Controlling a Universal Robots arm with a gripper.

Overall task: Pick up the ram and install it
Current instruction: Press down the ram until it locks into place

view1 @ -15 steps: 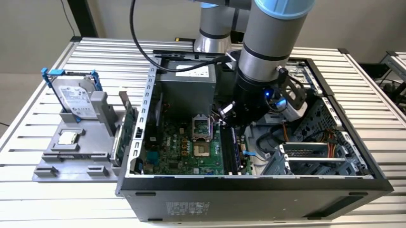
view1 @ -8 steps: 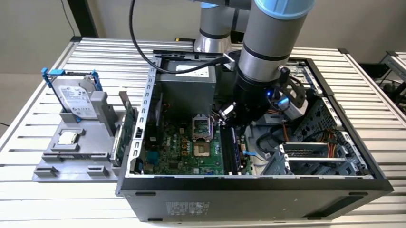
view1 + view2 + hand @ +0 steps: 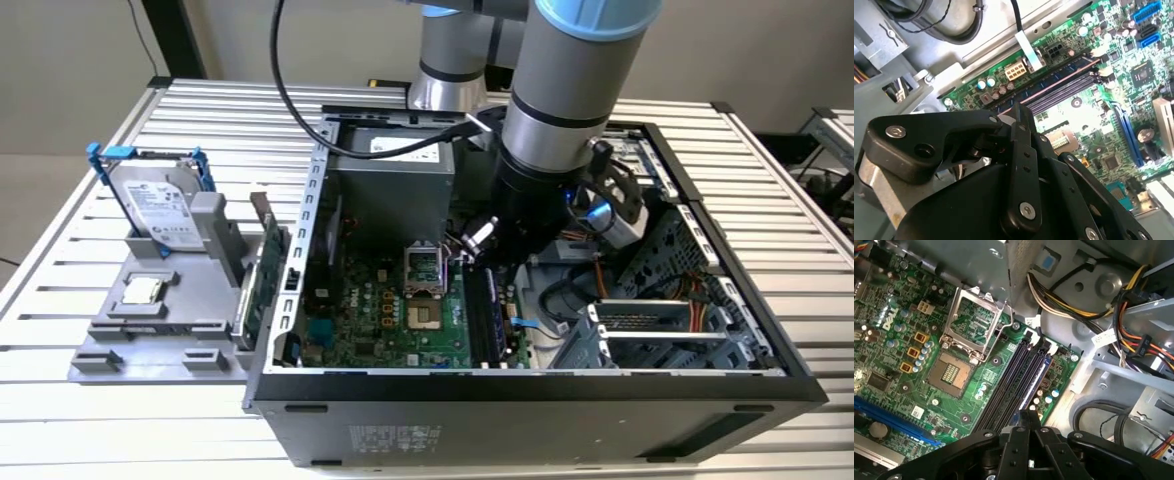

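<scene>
My gripper [image 3: 478, 255] reaches down inside the open computer case [image 3: 534, 385], right over the black memory slots [image 3: 491, 315] beside the empty processor socket [image 3: 956, 372]. Its fingers meet at their tips in both wrist views, shut [image 3: 1029, 414] [image 3: 1021, 107]. The ram [image 3: 1035, 382] shows edge-on as a thin bluish strip. It runs from my fingertips along the outermost slot to the white end clip [image 3: 1051, 347]. In the second wrist view its other half [image 3: 1064, 82] runs away from the fingertips as a thin line. How deep it sits in the slot is hidden.
In the exterior view's left a grey holder [image 3: 147, 345] carries a silver hard drive in a blue frame [image 3: 158, 205], a processor chip [image 3: 144, 290] and an upright green card [image 3: 274, 262]. Bundled power cables [image 3: 1079, 310] and drive cages [image 3: 667, 320] crowd the side beyond the slots.
</scene>
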